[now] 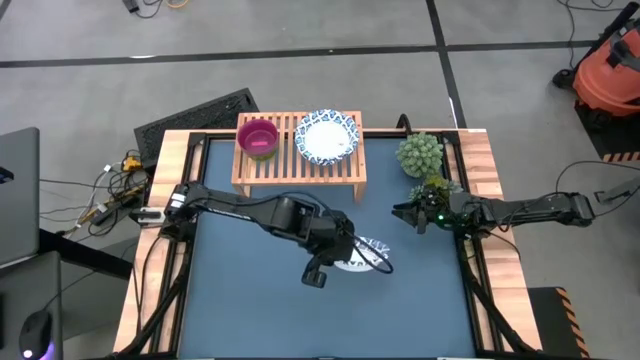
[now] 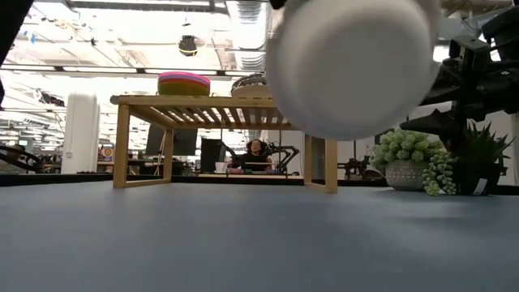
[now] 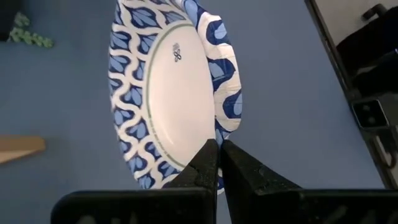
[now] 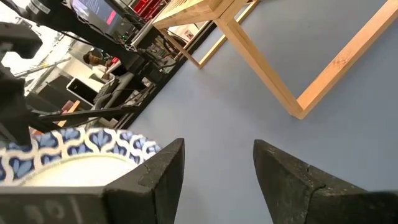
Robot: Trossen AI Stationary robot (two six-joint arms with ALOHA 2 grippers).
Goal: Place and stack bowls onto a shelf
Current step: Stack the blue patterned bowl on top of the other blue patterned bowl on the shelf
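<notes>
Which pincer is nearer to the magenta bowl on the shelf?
The left pincer, shut on a patterned white bowl, is somewhat nearer to the magenta bowl. The right pincer waits farther off, beside the plants.

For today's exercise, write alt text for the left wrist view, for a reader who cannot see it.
The left end effector is shut on the rim of a white bowl with a blue patterned rim, held above the blue table. A corner of the wooden shelf shows at one edge.

Two dark, near-black jointed arms, the left arm (image 1: 250,212) and the right arm (image 1: 530,210), carry blocky matte housings. Black cables trail along the left arm's base, and a small green light glows near the right arm's wrist.
</notes>
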